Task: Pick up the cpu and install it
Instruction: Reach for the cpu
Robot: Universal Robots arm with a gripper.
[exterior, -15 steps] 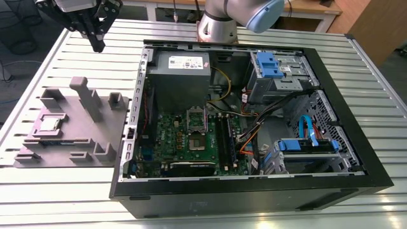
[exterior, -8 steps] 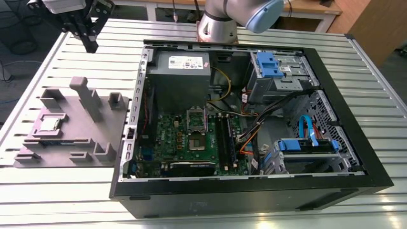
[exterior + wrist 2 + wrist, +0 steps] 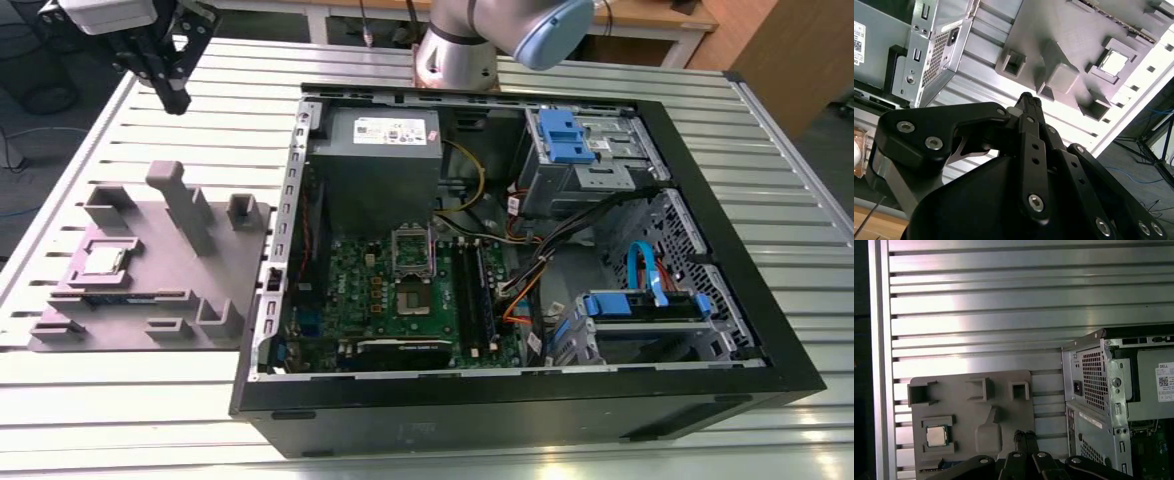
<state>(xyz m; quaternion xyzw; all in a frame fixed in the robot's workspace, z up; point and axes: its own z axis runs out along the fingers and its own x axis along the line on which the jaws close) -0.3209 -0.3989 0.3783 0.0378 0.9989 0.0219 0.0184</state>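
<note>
Silver square cpu [image 3: 936, 435], flat in grey tray [image 3: 961, 415]

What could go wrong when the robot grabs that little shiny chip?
The cpu lies sunk in the grey holder, beside tall posts; the gripper might bump them.
The gripper is shut, so it could poke the chip instead of gripping it.
The motherboard sits deep inside the case; the arm might knock its walls.
</note>
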